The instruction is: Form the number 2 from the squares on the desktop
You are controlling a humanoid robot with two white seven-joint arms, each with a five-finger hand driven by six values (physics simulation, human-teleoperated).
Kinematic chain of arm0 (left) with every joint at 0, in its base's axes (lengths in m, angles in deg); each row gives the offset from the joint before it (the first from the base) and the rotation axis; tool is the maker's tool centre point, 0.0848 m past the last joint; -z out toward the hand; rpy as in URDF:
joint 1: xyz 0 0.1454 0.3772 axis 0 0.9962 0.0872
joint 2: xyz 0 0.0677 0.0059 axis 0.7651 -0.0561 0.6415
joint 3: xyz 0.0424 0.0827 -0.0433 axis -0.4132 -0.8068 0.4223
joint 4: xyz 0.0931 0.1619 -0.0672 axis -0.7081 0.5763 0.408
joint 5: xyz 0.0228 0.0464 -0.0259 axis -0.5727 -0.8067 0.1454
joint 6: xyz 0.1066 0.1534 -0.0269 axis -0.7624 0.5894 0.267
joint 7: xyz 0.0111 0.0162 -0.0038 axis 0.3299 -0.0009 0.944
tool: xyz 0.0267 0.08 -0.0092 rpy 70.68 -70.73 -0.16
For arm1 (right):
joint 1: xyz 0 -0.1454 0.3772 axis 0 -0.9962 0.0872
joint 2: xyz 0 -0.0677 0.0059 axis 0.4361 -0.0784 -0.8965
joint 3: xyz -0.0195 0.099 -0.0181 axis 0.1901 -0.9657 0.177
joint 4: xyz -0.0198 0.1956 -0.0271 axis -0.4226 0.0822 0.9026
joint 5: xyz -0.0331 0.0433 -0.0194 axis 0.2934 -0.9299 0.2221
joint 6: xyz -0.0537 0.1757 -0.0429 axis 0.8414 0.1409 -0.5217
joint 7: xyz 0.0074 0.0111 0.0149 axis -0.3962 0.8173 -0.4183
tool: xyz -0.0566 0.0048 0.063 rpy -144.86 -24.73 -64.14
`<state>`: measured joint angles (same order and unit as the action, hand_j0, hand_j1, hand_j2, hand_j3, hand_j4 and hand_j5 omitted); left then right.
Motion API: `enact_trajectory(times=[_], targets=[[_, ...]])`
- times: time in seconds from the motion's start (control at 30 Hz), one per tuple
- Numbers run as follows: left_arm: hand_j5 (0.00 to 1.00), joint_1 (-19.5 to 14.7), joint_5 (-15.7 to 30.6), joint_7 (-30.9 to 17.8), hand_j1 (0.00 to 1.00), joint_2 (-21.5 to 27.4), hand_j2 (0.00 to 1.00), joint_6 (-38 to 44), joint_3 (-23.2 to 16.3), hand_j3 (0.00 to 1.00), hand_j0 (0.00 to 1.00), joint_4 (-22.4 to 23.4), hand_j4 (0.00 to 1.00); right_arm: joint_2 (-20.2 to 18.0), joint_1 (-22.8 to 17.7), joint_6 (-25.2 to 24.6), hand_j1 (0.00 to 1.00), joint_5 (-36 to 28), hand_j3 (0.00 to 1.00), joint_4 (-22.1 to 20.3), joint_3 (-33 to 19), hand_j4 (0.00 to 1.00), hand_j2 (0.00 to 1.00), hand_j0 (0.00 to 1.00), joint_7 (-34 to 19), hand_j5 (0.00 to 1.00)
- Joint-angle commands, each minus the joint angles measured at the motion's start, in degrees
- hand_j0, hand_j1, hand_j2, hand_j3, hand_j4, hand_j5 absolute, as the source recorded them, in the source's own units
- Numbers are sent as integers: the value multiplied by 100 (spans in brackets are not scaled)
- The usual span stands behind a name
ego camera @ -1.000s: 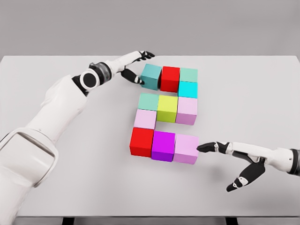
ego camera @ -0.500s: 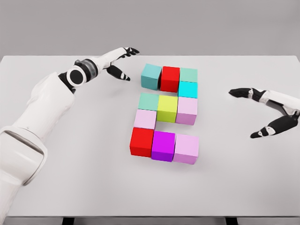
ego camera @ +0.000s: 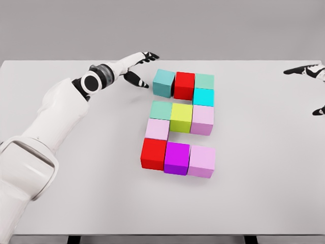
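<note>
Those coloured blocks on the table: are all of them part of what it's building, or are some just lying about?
Part of the job:
- coloured cubes, all eleven packed together in a 2 shape
- left hand, open beside the teal cube
- right hand, open at the picture's right edge

Just there:
- white table; no stray blocks on it

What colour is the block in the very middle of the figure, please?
Yellow-green; the middle block shows clearly in the head view.

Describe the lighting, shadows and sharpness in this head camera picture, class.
Head view: even, diffuse light, no glare; soft faint shadows under the left hand and beside the blocks, e.g. the red block; table uniformly pale; everything evenly sharp; right hand cropped by the edge.
</note>
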<state>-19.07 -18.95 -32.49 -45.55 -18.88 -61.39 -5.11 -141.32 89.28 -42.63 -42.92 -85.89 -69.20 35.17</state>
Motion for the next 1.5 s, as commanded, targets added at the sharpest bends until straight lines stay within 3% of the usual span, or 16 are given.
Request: enact_trajectory(times=[0.0,0.03,0.1,0.27,0.57,0.63,1.0,1.07,1.47], targets=[[91,0,23,2,91,-22,91,-4,12,91,91,-6,91,41,0,-84,100,56,100,-182,38,100,100,100,2,100],[91,0,23,2,91,-22,91,-4,12,91,91,-6,91,50,0,-84,100,126,100,-333,91,100,100,100,2,100],[91,0,-3,2,91,-22,91,-4,12,91,91,-6,91,419,96,-102,100,205,100,-324,161,100,100,100,2,100],[91,9,-3,2,91,-57,91,-57,12,91,91,-6,91,885,677,-102,100,205,100,-324,662,100,100,100,40,100],[91,35,-3,2,91,-57,91,-66,21,91,91,-32,91,999,940,-111,100,205,100,-298,820,100,100,100,40,100],[90,26,-3,2,90,-48,90,-4,30,90,90,-23,90,1167,1081,-111,100,205,100,-298,935,100,100,100,40,100],[90,-9,14,204,90,-145,90,664,408,90,90,12,90,1105,1169,-111,100,205,100,-289,1032,100,100,100,40,100],[90,-9,14,573,90,-241,90,664,408,90,90,3,90,1123,1169,-111,100,205,100,-298,1031,100,100,100,40,100],[90,70,14,582,90,-285,90,620,373,90,90,3,90,1105,1178,-111,100,205,100,-289,1014,100,100,100,40,100]])
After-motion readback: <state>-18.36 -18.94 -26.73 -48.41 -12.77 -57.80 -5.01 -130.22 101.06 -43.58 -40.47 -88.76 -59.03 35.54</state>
